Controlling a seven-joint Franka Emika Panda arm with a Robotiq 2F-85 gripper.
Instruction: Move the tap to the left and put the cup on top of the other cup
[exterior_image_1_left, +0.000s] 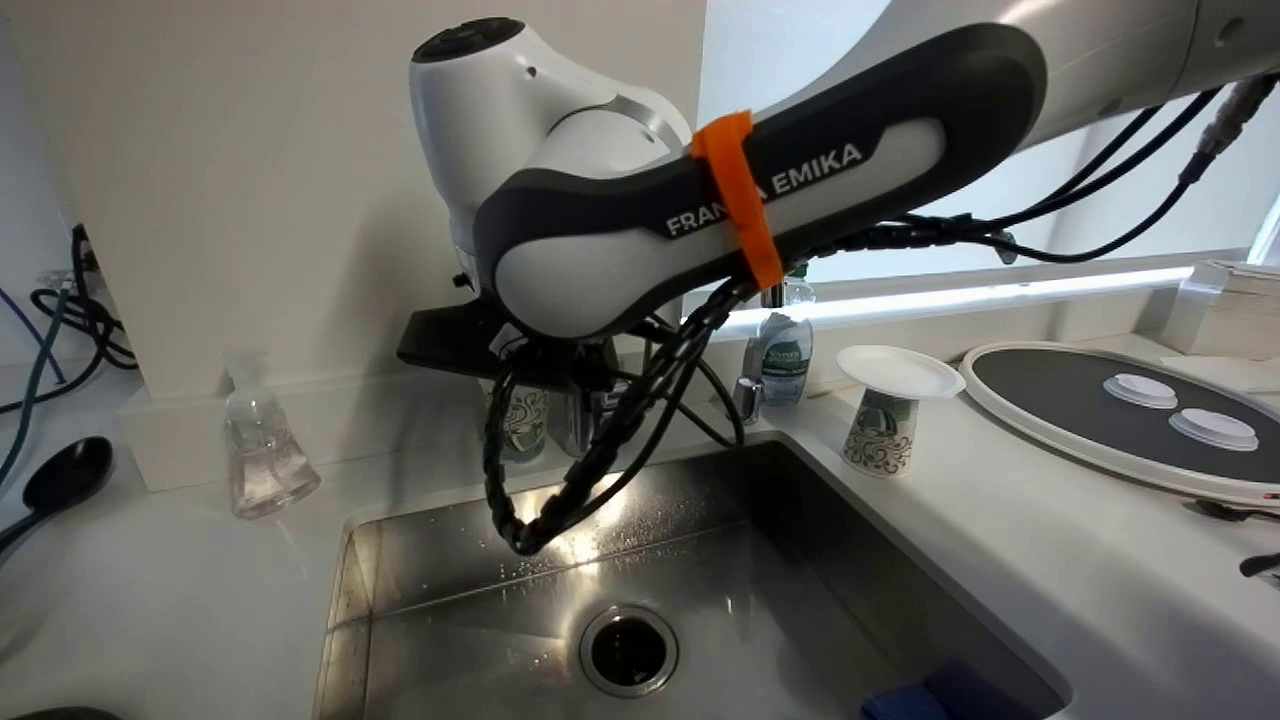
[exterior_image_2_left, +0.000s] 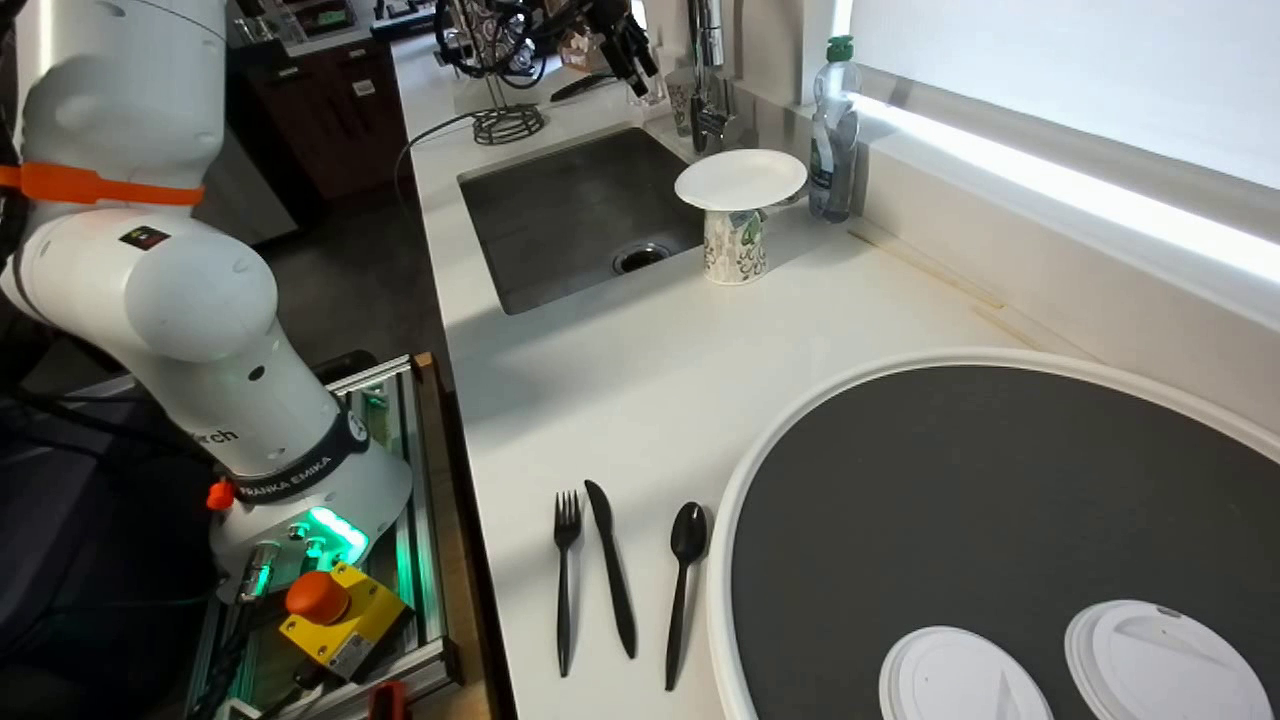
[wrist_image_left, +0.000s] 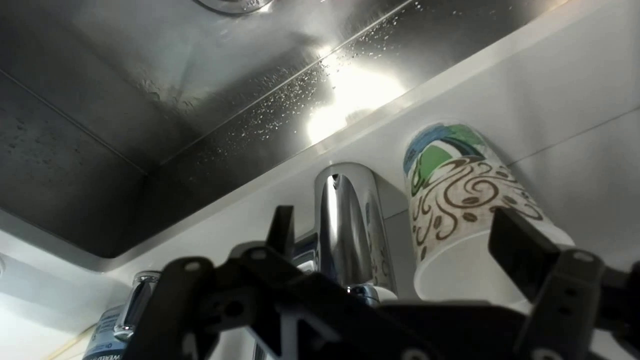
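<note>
The cup (wrist_image_left: 455, 210) is a patterned paper cup, upright and mouth up, beside the chrome tap (wrist_image_left: 345, 225). In an exterior view the cup (exterior_image_1_left: 526, 425) and tap (exterior_image_1_left: 578, 420) are partly behind the arm's cables; in another exterior view the cup (exterior_image_2_left: 682, 100) stands behind the tap (exterior_image_2_left: 706, 40). The other cup (exterior_image_1_left: 880, 435), also patterned, stands on the counter by the sink corner (exterior_image_2_left: 735, 250) with a white plate on top (exterior_image_2_left: 740, 178). My gripper (wrist_image_left: 395, 215) is open and empty above the cup and tap, one finger overlapping the cup's rim in view (exterior_image_2_left: 645, 80).
The steel sink (exterior_image_1_left: 760, 560) lies in front of the tap. A dish soap bottle (exterior_image_1_left: 786, 355) and a short chrome cylinder (exterior_image_1_left: 748, 400) stand beside the tap. A clear bottle (exterior_image_1_left: 262, 450) stands across the sink. A round dark board (exterior_image_2_left: 950, 480) holds white lids; black cutlery (exterior_image_2_left: 610, 570) lies nearby.
</note>
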